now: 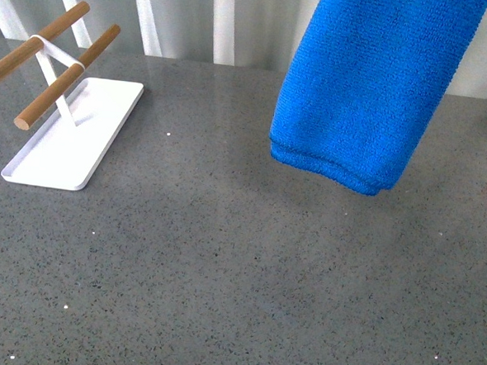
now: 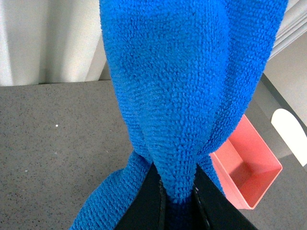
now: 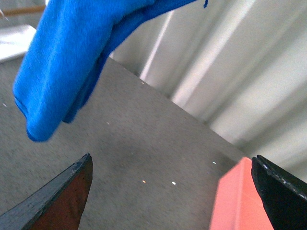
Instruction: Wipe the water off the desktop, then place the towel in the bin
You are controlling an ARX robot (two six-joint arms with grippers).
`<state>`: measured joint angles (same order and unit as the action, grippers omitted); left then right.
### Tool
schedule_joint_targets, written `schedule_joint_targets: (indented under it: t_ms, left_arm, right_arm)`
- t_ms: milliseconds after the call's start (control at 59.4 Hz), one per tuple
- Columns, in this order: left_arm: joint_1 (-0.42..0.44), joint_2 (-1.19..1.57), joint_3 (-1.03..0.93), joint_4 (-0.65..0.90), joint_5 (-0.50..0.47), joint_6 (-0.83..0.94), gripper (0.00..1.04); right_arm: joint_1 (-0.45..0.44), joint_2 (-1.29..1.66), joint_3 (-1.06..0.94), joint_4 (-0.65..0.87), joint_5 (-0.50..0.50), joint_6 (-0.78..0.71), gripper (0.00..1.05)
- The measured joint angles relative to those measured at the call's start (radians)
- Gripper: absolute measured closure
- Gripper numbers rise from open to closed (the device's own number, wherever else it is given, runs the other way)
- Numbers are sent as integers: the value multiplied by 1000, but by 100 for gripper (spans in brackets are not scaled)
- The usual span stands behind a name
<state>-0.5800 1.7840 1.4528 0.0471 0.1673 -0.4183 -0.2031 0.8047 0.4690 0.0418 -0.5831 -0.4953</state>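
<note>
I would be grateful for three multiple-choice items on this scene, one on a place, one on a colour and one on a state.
1. The bright blue plush towel is:
A. spread out flat
B. hanging in the air, clamped in the left gripper
C. crumpled on the floor

2. The open rectangular plastic bin is:
A. salmon pink
B. green
C. black

3. In the front view, the white rectangular tray on the dark-grey speckled desktop lies:
A. left of the towel
B. directly under the towel
C. right of the towel

Answers:
1 B: the left wrist view shows the fingers pinching the towel, while the right gripper is open and empty.
2 A: both wrist views show the bin as pink.
3 A: the tray is at the picture's left and the towel hangs to its right.
</note>
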Motion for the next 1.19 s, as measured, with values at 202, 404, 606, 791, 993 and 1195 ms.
schedule_joint_targets:
  t_ms: [202,404,606,791,993,1195]
  left_arm:
    - [0,-25,-4,6,17,-32,100]
    - [12,-41,-4,-2,35,-58,100]
    - [24,-43,-3,-4,52,-93,100]
    - [24,-50,-3,-10,53,-107,100]
    - [24,-55,-3,-19,51,-107,100]
    - [25,-59,-3,-23,50,-107,100]
  right_arm:
    - [212,264,91,192,-76,414,7]
    - [327,401,132,252,42,468,7]
    - [378,494,151,320,72,474,7]
    - [398,565,223,359,89,485,8]
    - [419,570,284,361,111,506,38]
    - [428,570,285,367,105,519,80]
